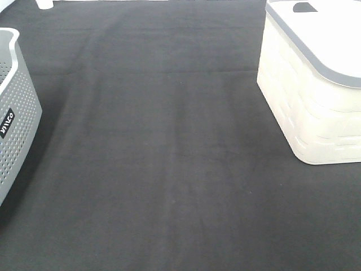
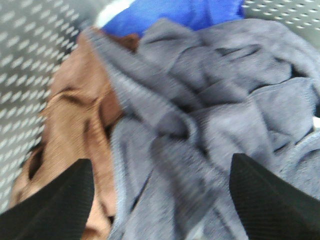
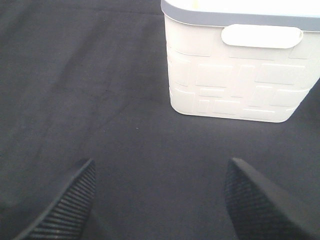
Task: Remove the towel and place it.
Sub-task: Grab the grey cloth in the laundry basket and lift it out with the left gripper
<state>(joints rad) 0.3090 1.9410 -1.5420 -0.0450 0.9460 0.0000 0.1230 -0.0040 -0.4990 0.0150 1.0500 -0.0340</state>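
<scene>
Towel (image 2: 210,115) under spread left pincer (image 2: 160,162), right pincer (image 3: 161,162) spread, label (image 1: 7,123) on grey basket (image 1: 25,101) unreadable

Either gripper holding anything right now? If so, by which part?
Nothing is held. The left gripper is open over the crumpled towel in the grey basket, not closed on it. The right gripper is open over the black mat.

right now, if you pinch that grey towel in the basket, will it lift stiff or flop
Likely floppy: the grey towel lies crumpled in deep folds, so it should drape. It touches the brown cloth, which may drag along. Its fuzzy pile probably resists slipping.
</scene>
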